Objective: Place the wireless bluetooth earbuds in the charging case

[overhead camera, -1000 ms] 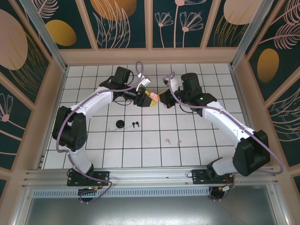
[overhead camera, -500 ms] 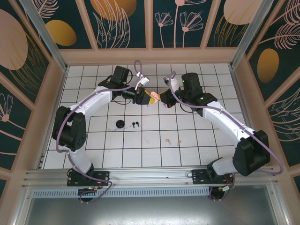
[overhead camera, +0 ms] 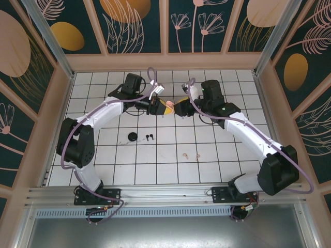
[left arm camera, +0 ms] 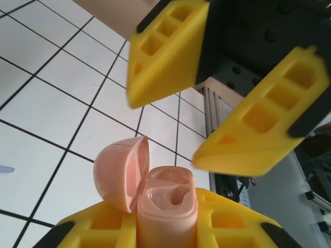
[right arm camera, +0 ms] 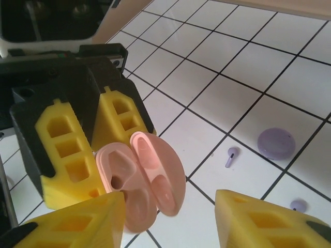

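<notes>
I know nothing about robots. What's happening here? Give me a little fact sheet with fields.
left pincer: shut on the pink charging case, lid open
case sockets: look empty
right pincer: open, close to the case, holding nothing
pink earbuds: two lying on the table, nearer the arm bases
black case: on the table, two black earbuds beside it
lilac case: on the table, lilac earbud nearby
</notes>
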`<state>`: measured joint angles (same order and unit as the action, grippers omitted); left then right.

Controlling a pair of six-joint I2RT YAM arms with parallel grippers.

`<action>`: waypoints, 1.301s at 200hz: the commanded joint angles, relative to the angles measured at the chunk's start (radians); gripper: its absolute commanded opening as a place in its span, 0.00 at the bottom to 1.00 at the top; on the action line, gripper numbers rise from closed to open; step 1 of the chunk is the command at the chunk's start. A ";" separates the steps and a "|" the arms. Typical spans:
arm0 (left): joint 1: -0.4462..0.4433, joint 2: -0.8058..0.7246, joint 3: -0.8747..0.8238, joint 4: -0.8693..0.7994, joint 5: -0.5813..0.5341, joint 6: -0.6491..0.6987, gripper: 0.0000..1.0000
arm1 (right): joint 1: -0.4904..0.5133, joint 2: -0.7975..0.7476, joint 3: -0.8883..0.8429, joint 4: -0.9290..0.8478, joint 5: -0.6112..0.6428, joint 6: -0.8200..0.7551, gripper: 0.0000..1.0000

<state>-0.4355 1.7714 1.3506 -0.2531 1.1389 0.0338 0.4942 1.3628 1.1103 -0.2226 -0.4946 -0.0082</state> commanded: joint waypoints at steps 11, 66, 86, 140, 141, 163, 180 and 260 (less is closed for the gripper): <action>0.007 -0.118 -0.084 0.185 -0.098 -0.082 0.00 | -0.011 -0.124 0.032 -0.087 0.082 0.113 0.59; 0.006 -0.280 -0.290 0.483 -0.383 -0.196 0.00 | 0.068 -0.205 -0.121 -0.257 0.268 0.366 0.60; 0.006 -0.343 -0.370 0.596 -0.432 -0.198 0.00 | 0.154 -0.201 -0.195 -0.291 0.334 0.430 0.59; 0.004 -0.477 -0.678 1.097 -0.571 -0.170 0.00 | 0.305 -0.143 -0.314 -0.332 0.455 0.544 0.58; 0.004 -0.478 -0.683 1.109 -0.572 -0.168 0.00 | 0.307 -0.142 -0.314 -0.332 0.456 0.544 0.58; 0.002 -0.497 -0.759 1.245 -0.626 -0.141 0.00 | 0.336 -0.108 -0.323 -0.337 0.471 0.557 0.57; 0.000 -0.501 -0.765 1.253 -0.674 -0.144 0.00 | 0.349 -0.076 -0.323 -0.343 0.477 0.556 0.56; -0.011 -0.505 -0.803 1.393 -0.754 -0.151 0.00 | 0.379 0.063 -0.310 -0.345 0.505 0.527 0.48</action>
<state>-0.4397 1.2888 0.5606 1.0477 0.4160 -0.1322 0.8581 1.3991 0.7956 -0.5407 -0.0219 0.5266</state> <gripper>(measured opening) 0.235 0.484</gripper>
